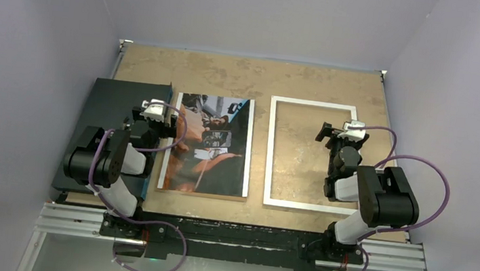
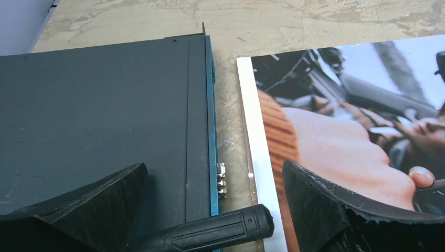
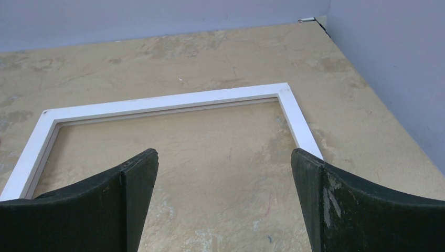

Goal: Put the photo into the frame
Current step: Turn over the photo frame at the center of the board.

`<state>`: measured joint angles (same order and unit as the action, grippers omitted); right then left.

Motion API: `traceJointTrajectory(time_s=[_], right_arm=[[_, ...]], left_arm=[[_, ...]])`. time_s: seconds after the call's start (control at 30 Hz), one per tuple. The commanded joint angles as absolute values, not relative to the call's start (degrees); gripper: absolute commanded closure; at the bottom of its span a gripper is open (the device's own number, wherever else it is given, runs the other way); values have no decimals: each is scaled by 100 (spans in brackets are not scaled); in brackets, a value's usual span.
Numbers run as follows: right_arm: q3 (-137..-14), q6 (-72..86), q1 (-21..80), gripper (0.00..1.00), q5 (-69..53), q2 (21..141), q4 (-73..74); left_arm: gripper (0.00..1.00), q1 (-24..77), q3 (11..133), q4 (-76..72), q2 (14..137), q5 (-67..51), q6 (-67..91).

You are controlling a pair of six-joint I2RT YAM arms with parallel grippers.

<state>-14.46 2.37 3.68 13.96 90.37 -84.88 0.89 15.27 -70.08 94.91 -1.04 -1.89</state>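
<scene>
Pickup is judged the step in hand: glossy orange-brown, black and blue rectangular photo [image 1: 207,144] is seen flat betw. dark flat board [image 1: 118,104] and thin white rectangular frame [image 1: 314,106] (nothing inside yet), left gripper [image 2: 214,167] and right gripper [image 3: 224,153] both spread wide, empty; edge grasp is called for next.

Surface notes: one glossy, the rest matt.
Large rectangular colour print [image 2: 336,121] glossy paper; thin white rectangular frame [image 3: 168,102] smooth, painted-looking; flat dark board [image 2: 94,110] matt; tan tabletop [image 3: 210,58] mottled, rough, chipboard-like.
</scene>
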Motion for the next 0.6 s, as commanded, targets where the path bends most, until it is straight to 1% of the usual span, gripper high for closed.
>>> traceJointTrajectory(time_s=[0.0, 0.33, 0.4, 0.43, 0.47, 0.5, 0.57], right_arm=[[-1530, 149, 352, 1, 1371, 8980, -8838], [-1560, 172, 352, 1, 1335, 8978, -8764], [-1542, 126, 356, 1, 1546, 8958, -8900], [-1591, 123, 372, 1, 1594, 8857, -8689], [-1867, 123, 404, 1, 1699, 8608, -8215], [-2071, 127, 419, 1, 1752, 8426, -7532], [-2848, 337, 430, 1, 1798, 8123, -6121]], left_arm=[[0, 96, 1591, -7200, 9492, -82, -44], [0, 91, 1584, -7206, 9491, -88, -44], [0, 97, 1597, -7228, 9465, -135, -44], [0, 82, 1706, -7011, 9373, -104, 46], [0, 53, 1989, -6400, 9169, 46, 174], [0, 22, 2202, -5626, 8991, 160, 287], [0, -125, 3087, -4143, 8733, 120, 256]])
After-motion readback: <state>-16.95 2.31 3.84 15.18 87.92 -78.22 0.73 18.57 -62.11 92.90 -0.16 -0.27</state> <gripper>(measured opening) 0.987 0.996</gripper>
